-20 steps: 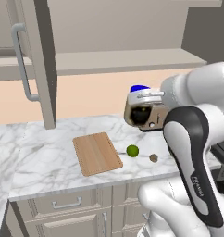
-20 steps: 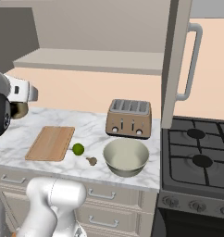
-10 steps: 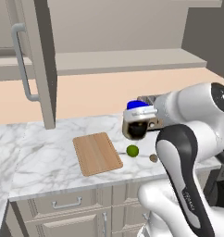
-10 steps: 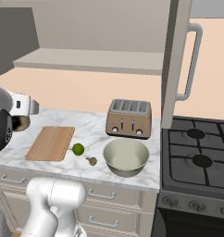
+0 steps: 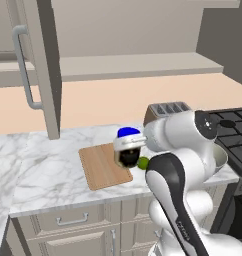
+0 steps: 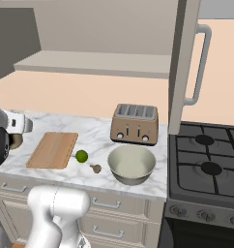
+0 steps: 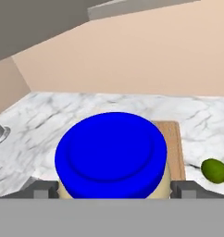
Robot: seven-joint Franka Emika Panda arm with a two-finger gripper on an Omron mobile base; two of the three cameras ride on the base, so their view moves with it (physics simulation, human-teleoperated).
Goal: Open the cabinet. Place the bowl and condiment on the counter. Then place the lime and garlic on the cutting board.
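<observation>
My gripper [image 5: 128,146] is shut on the condiment [image 5: 127,154], a small jar with dark contents and a blue lid [image 7: 111,155], held well above the counter [image 5: 48,170], short of the cutting board [image 5: 100,169]. In the hand view the fingertips [image 7: 44,189] flank the jar on both sides. The lime [image 6: 81,156] and the garlic [image 6: 95,168] lie on the marble right of the board [image 6: 53,149]. The bowl [image 6: 131,163] stands on the counter in front of the toaster. The cabinet door [image 5: 43,65] stands open, and its inside shelf is bare.
A brown toaster [image 6: 135,123] sits against the back wall. A gas stove [image 6: 208,162] adjoins the counter on the right. The other open cabinet door [image 6: 184,63] juts out above the stove's edge. Drawer fronts [image 5: 73,220] run below the counter.
The arm has carried the jar leftward and lower, from beside the toaster's height down toward the cutting board. The bowl, lime and garlic have stayed put.
</observation>
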